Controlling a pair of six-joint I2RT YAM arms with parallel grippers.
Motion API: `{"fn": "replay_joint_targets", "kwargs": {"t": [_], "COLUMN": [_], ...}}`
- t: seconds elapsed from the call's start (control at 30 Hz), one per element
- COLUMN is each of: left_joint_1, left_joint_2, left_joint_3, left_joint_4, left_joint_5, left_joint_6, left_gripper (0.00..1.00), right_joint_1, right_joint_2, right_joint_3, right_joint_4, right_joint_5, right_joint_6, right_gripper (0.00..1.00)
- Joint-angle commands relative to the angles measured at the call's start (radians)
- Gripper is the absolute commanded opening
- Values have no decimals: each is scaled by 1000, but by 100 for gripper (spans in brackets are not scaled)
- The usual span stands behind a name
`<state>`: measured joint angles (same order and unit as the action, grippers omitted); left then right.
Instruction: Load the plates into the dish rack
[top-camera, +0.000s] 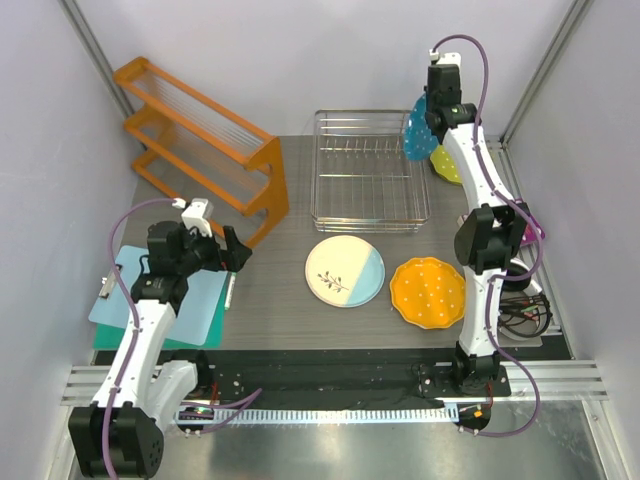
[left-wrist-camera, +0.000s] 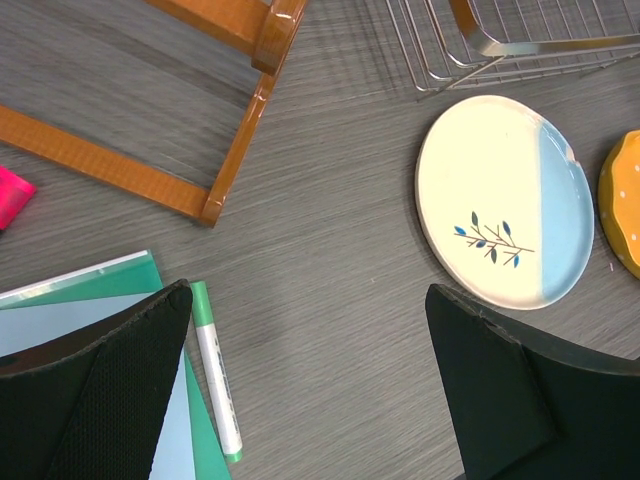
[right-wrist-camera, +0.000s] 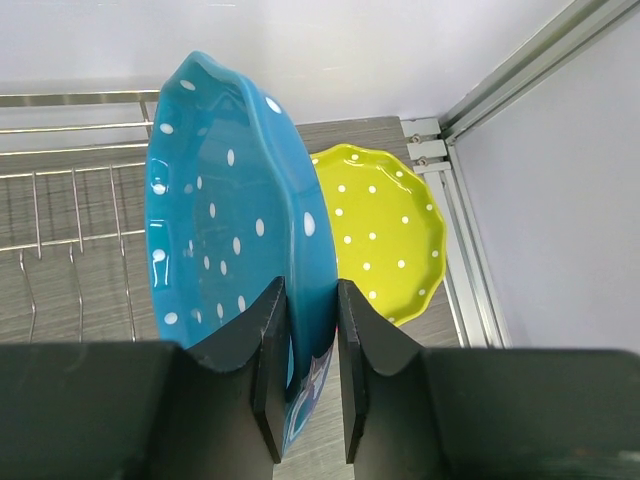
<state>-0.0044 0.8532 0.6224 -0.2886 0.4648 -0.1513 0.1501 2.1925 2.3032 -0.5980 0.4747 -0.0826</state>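
Observation:
My right gripper (top-camera: 432, 128) is shut on the rim of the blue dotted plate (top-camera: 418, 132), holding it on edge in the air by the right side of the silver wire dish rack (top-camera: 368, 170). In the right wrist view the blue plate (right-wrist-camera: 235, 210) stands between my fingers, with the rack (right-wrist-camera: 70, 170) to its left. The lime-green plate (top-camera: 447, 165) lies on the table behind the right arm. The cream and light-blue plate (top-camera: 344, 271) and the orange plate (top-camera: 428, 292) lie in front of the rack. My left gripper (top-camera: 232, 250) is open and empty, left of the cream plate (left-wrist-camera: 505, 200).
An orange slatted two-tier shelf (top-camera: 200, 140) stands at the back left. Blue and green sheets (top-camera: 150, 300) lie under the left arm, with a green-capped marker (left-wrist-camera: 215, 370) beside them. A pink object (left-wrist-camera: 12, 195) lies by the shelf. Cables (top-camera: 525, 310) lie at the right edge.

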Motion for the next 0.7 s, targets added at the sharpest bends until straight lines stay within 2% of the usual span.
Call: {"fn": "replay_joint_targets", "kwargs": {"t": [0.0,0.2,0.47,0.5,0.6,0.67], "left_joint_1": [-2,-3,-11,-12,-23,-34], "left_joint_2": [-8,-54,-94,-91,-71,-42], "left_joint_3": [13,2,-3,0,17,28], "left_joint_4": [57,45,25,23,9,2], "left_joint_5": [14,6,-20,-23,1,20], "left_joint_6": [-8,-28,-30,-45,-54,-59], "left_gripper": [100,100,99,99,99,100], "right_joint_1": [52,103,144,147,155,157], "right_joint_2": [-62,22,23,23,26,16], "right_joint_3": [4,82,32,27,30,35], "right_joint_4": [46,1,-9,-11,-25,-42], "right_joint_5": [51,168,188,189,196,188], "right_joint_6": [-52,-62,-55,-55,-62,-59], "right_gripper": [1,1,1,17,53,62]}}
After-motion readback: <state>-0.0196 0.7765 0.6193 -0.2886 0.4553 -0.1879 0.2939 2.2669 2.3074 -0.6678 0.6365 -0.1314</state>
